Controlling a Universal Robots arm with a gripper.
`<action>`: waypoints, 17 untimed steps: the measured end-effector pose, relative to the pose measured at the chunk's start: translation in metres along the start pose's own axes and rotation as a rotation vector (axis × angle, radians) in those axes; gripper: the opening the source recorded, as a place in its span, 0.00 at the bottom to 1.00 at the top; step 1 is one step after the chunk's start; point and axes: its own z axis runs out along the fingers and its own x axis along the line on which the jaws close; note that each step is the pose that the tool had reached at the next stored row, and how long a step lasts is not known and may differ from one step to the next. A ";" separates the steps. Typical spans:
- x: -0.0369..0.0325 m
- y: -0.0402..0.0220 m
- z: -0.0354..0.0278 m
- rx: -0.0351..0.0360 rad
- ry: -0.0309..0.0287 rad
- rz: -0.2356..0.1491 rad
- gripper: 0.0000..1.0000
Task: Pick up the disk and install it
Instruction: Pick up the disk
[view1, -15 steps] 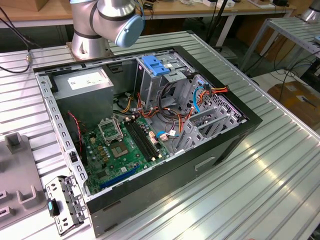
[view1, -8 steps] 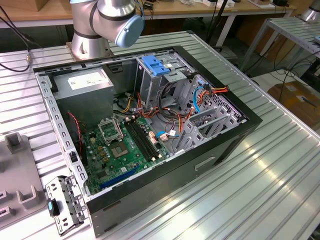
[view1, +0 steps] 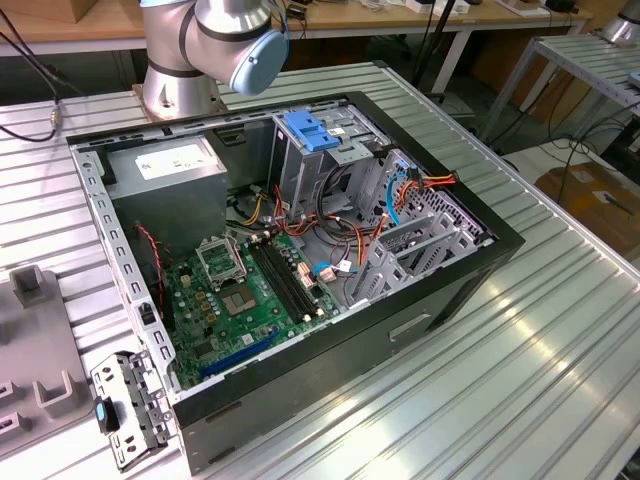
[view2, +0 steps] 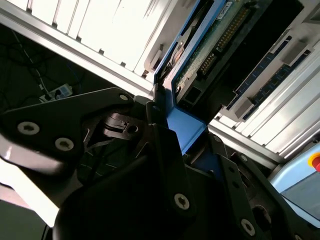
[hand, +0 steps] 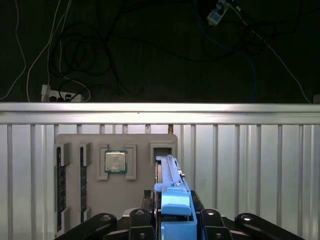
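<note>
In both wrist views my gripper (hand: 173, 223) is shut on the disk (hand: 170, 175), which stands on edge between the black fingers. The first wrist view shows its blue side rail end-on, just above an empty slot (hand: 161, 150) of a grey parts tray (hand: 140, 200). The second wrist view shows the gripper (view2: 176, 131) clamping the disk (view2: 215, 35) at its blue rail, with the green circuit-board side in sight. In the exterior view an open computer case (view1: 450, 290) lies on the table, with a metal drive cage (view1: 335, 165) at its far side.
The tray also holds a processor chip (hand: 115, 162) and memory sticks (hand: 60, 185). Inside the case are a motherboard (view1: 250, 290), a grey power-supply box (view1: 170, 165), a blue latch (view1: 310, 130) on the cage and loose cables (view1: 400, 190). The arm's base (view1: 180, 70) stands behind the case.
</note>
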 end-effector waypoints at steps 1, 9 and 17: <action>0.0000 0.0000 -0.0009 -0.0001 0.0000 0.000 0.37; -0.0002 0.0000 -0.0083 -0.0002 0.0000 0.000 0.37; -0.0003 0.0001 -0.0157 -0.0005 0.0000 0.000 0.37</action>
